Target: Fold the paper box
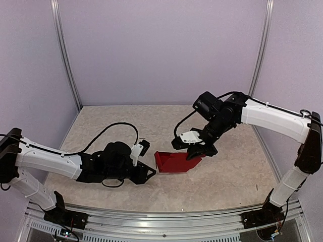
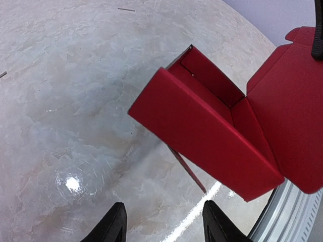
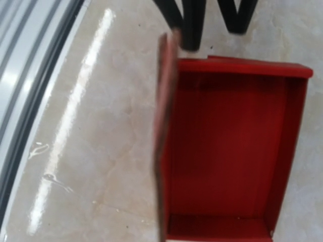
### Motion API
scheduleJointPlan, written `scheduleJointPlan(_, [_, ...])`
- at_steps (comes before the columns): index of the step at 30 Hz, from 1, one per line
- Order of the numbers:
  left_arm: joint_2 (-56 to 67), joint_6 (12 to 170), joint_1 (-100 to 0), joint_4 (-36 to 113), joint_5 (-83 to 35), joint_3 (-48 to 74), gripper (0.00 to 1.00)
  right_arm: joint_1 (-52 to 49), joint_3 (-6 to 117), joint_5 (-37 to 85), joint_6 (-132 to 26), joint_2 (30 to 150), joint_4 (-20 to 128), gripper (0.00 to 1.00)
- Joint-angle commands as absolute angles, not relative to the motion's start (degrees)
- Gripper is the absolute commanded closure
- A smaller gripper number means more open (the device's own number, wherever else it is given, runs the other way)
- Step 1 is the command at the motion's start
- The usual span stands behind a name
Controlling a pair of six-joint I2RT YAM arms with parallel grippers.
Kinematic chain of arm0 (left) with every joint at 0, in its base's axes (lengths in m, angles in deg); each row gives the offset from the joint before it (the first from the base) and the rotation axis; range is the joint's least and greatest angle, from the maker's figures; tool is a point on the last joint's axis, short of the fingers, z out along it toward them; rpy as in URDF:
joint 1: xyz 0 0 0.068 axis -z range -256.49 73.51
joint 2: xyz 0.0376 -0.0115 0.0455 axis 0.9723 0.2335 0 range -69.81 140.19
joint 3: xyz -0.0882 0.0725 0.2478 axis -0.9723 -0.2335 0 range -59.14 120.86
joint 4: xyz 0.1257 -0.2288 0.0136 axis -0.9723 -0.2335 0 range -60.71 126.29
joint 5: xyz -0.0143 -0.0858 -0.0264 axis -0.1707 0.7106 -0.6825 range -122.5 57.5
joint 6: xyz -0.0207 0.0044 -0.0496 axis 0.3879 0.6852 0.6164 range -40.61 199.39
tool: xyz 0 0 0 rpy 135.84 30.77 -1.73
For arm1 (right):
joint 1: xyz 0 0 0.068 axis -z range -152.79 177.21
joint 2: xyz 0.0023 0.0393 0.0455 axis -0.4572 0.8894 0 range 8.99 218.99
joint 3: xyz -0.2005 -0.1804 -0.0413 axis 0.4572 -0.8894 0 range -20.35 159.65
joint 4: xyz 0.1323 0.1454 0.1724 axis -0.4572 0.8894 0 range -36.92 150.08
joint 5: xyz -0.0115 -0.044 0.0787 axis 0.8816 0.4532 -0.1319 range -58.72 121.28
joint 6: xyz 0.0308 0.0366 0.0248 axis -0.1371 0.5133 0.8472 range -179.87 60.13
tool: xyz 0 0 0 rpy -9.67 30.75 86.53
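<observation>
Starting at the right pincer (image 1: 197, 153): clenched tight on the raised lid (image 2: 287, 126) of the paper box (image 1: 174, 162); own fingers out of shot in the right wrist view, so no sight of the pinch itself there; just a blurred red edge (image 3: 162, 131) standing upright down the middle and running off the bottom border. From the left wrist, only a black sliver (image 2: 317, 30) at the top right corner, clipped by the border, over the lid's tab. Across to the left pincer (image 2: 166, 227): released, fingers (image 2: 117, 224) apart with nothing but bare table (image 2: 75, 101) between; only the tips in shot; sits just beside the box's left corner, apart from it. Beyond the box in the right wrist view, dark prongs (image 3: 192, 25), smeared and cut by the top border; hard to say what for certain. Now the box itself: bright red card, half built; shallow open tray with low walls standing on its sides; lid hinged along one long wall and tilted up; hangs above mid-table between the two pincers, toward the metal rail (image 1: 151, 214) at the near edge; underside hidden.
</observation>
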State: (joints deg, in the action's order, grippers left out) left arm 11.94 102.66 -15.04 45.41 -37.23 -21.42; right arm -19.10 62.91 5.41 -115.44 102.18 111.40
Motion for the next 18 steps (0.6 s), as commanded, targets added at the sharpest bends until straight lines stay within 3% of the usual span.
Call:
scheduleJointPlan(1, [14.96,101.13,-14.95,47.56,-36.46,-17.95,0.50,-18.78,62.35,2.95,-114.89,100.40,111.62,1.00])
scheduleJointPlan(9, [17.29,100.81,-15.34,48.15,-35.72,-16.23,0.53,-18.79,61.56,3.02,-114.95,100.09,111.61,1.00])
scheduleJointPlan(18, [16.69,101.62,-18.67,50.17,-33.68,-18.20,0.83,-18.76,60.68,3.39,-115.32,99.62,111.86,1.00])
